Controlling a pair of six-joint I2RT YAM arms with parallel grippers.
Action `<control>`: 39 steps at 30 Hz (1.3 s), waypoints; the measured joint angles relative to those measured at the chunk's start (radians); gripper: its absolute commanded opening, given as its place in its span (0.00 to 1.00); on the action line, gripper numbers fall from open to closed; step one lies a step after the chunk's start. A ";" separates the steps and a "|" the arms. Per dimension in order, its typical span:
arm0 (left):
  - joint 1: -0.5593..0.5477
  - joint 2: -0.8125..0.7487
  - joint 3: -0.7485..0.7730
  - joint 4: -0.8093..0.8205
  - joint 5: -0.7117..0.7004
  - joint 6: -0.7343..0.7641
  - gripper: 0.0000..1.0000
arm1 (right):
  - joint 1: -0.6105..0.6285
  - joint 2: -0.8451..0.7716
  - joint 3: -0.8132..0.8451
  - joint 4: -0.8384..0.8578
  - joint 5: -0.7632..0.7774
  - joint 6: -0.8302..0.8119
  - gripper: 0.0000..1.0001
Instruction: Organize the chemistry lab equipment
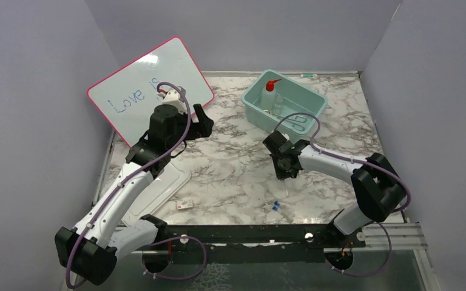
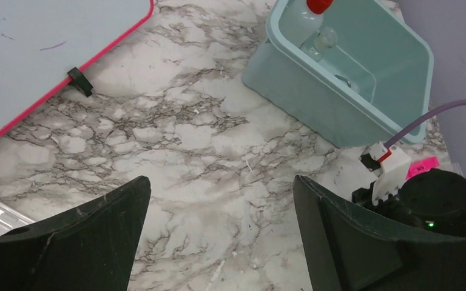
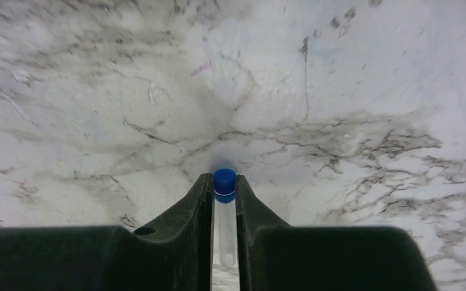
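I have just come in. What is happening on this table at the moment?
Two robot arms are tidying lab equipment. The right gripper is closed on a clear tube with a blue cap, holding it over the marble table, not far from the teal bin. The bin already holds a squeeze bottle with a red nozzle. The left gripper is open and empty, hovering near the pink-framed whiteboard.

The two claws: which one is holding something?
The right gripper, shut on a clear blue-capped tube. The left gripper stands wide open, with nothing between its fingers.
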 measured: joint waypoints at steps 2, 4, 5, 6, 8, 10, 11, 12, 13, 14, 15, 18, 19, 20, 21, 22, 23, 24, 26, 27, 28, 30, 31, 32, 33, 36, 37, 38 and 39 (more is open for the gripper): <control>0.000 0.003 -0.019 0.014 0.021 -0.005 0.90 | 0.000 0.000 0.023 0.003 0.033 -0.012 0.16; 0.000 0.012 -0.039 0.032 0.051 -0.013 0.90 | 0.000 -0.005 0.049 0.016 0.068 -0.024 0.16; 0.000 0.018 -0.051 0.047 0.071 -0.019 0.90 | 0.000 -0.013 0.058 0.024 0.084 -0.028 0.16; 0.000 0.022 -0.063 0.063 0.089 -0.023 0.90 | 0.000 -0.025 0.065 0.032 0.099 -0.032 0.16; 0.000 0.030 -0.094 0.103 0.139 -0.034 0.89 | 0.000 -0.063 0.076 0.048 0.118 -0.034 0.16; -0.001 0.045 -0.133 0.159 0.209 -0.052 0.86 | 0.000 -0.111 0.085 0.070 0.122 -0.030 0.16; -0.002 0.052 -0.146 0.180 0.237 -0.059 0.85 | 0.000 -0.138 0.090 0.080 0.121 -0.021 0.16; -0.005 0.066 -0.166 0.219 0.283 -0.070 0.84 | 0.000 -0.165 0.095 0.092 0.119 -0.008 0.16; -0.008 0.076 -0.178 0.245 0.313 -0.078 0.84 | 0.000 -0.190 0.098 0.105 0.114 0.014 0.16; -0.013 0.088 -0.190 0.272 0.342 -0.087 0.83 | 0.000 -0.214 0.099 0.116 0.103 0.039 0.16; -0.021 0.100 -0.206 0.307 0.374 -0.098 0.82 | 0.000 -0.233 0.100 0.126 0.094 0.068 0.16; -0.043 0.119 -0.254 0.406 0.455 -0.122 0.80 | 0.000 -0.279 0.100 0.158 0.060 0.171 0.16; -0.053 0.126 -0.264 0.437 0.479 -0.128 0.80 | 0.000 -0.290 0.100 0.170 0.046 0.207 0.16; -0.061 0.131 -0.267 0.460 0.495 -0.131 0.79 | 0.000 -0.299 0.098 0.185 0.035 0.243 0.16; -0.071 0.140 -0.268 0.484 0.510 -0.134 0.78 | 0.000 -0.308 0.096 0.205 0.022 0.280 0.16; -0.083 0.151 -0.268 0.512 0.525 -0.134 0.78 | 0.000 -0.316 0.094 0.221 0.012 0.313 0.16; -0.092 0.159 -0.268 0.530 0.536 -0.134 0.78 | 0.000 -0.321 0.092 0.235 0.002 0.338 0.17; -0.106 0.170 -0.268 0.551 0.548 -0.132 0.77 | 0.000 -0.328 0.089 0.260 -0.014 0.372 0.17; -0.131 0.193 -0.268 0.583 0.565 -0.124 0.76 | 0.000 -0.336 0.084 0.298 -0.037 0.413 0.17; -0.142 0.204 -0.268 0.595 0.568 -0.119 0.75 | 0.000 -0.337 0.083 0.315 -0.050 0.430 0.17; -0.151 0.214 -0.268 0.605 0.573 -0.114 0.73 | 0.000 -0.338 0.083 0.331 -0.062 0.444 0.17; -0.174 0.240 -0.267 0.626 0.580 -0.105 0.70 | 0.000 -0.338 0.083 0.352 -0.085 0.466 0.17; -0.181 0.250 -0.267 0.634 0.583 -0.100 0.67 | 0.000 -0.338 0.083 0.359 -0.093 0.475 0.17; -0.190 0.264 -0.266 0.642 0.583 -0.097 0.64 | 0.000 -0.338 0.083 0.365 -0.101 0.480 0.17; -0.197 0.277 -0.263 0.647 0.583 -0.093 0.60 | 0.000 -0.338 0.083 0.372 -0.110 0.485 0.17; -0.212 0.309 -0.251 0.661 0.583 -0.083 0.46 | 0.000 -0.338 0.083 0.391 -0.134 0.499 0.18; -0.217 0.320 -0.246 0.667 0.583 -0.079 0.41 | 0.000 -0.338 0.083 0.397 -0.141 0.502 0.18; -0.221 0.327 -0.242 0.669 0.582 -0.074 0.35 | 0.000 -0.338 0.083 0.402 -0.149 0.504 0.18; -0.223 0.332 -0.240 0.671 0.583 -0.068 0.30 | 0.000 -0.338 0.083 0.403 -0.150 0.505 0.18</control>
